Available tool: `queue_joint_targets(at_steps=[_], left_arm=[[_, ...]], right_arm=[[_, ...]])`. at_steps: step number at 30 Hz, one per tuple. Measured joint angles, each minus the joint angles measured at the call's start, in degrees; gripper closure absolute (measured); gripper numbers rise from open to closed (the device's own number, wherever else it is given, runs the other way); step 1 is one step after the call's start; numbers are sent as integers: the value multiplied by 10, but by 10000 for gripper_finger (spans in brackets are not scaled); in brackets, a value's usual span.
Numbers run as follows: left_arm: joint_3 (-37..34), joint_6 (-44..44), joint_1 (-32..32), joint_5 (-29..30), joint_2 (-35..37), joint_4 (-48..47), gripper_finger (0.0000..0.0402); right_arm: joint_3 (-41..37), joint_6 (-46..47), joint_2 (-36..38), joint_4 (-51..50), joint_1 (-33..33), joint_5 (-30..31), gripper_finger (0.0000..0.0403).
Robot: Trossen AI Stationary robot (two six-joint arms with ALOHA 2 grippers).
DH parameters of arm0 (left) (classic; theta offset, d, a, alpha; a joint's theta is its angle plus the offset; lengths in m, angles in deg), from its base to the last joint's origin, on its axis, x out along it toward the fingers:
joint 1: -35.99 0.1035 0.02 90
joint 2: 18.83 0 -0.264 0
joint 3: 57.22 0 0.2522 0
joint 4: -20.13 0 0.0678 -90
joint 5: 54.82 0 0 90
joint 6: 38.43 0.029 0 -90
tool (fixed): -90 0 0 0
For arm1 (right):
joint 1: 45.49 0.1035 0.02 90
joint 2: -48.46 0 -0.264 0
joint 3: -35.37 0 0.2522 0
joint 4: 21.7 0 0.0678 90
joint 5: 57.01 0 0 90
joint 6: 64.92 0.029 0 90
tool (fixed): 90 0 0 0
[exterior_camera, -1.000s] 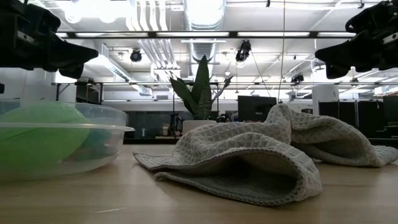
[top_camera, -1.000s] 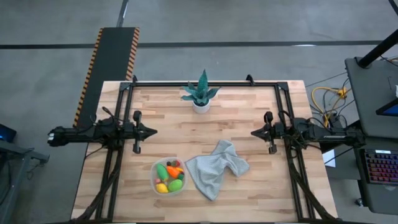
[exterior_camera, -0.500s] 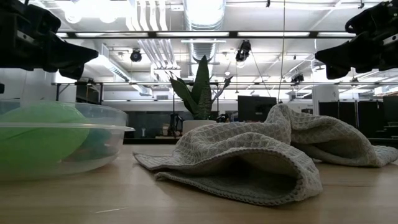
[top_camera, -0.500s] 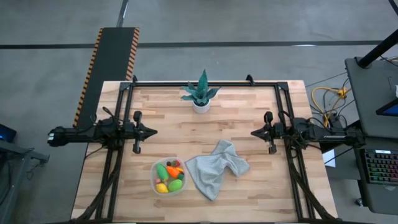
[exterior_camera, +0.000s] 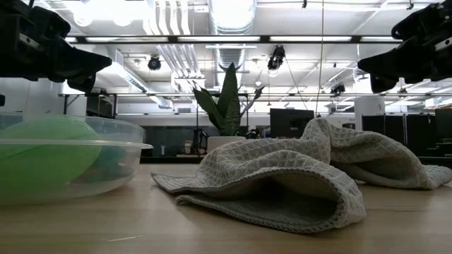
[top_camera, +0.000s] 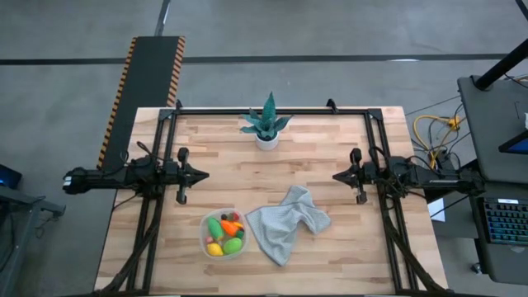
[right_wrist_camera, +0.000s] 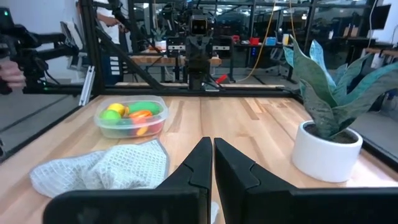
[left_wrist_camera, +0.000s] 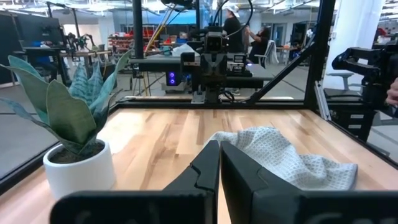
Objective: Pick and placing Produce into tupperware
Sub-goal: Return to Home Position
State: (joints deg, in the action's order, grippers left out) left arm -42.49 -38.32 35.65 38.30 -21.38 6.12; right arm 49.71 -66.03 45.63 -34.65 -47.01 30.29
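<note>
The clear tupperware tub (top_camera: pixel 223 233) stands on the table near its near edge, left of centre, with the green, yellow, orange and red toy produce (top_camera: pixel 224 235) lying inside it; the right wrist view also shows the tub (right_wrist_camera: pixel 132 118). My left gripper (top_camera: pixel 205 174) hovers shut above the table's left side, beyond the tub, holding nothing. My right gripper (top_camera: pixel 336 175) hovers shut above the right side, also empty. Both point toward the table's middle.
A crumpled grey cloth (top_camera: pixel 285 223) lies just right of the tub. A teal spiky plant in a white pot (top_camera: pixel 266 125) stands at the far edge's middle. Black frame rails run along the left, right and far sides. Bare wood lies between the two grippers.
</note>
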Motion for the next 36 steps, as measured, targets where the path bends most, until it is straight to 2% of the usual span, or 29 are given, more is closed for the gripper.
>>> queue_joint_targets(at_steps=[36], left_arm=[[-4, 3, 0, 1, -8, 27, 402]], right_arm=[[0, 26, 0, 0, 0, -2, 394]])
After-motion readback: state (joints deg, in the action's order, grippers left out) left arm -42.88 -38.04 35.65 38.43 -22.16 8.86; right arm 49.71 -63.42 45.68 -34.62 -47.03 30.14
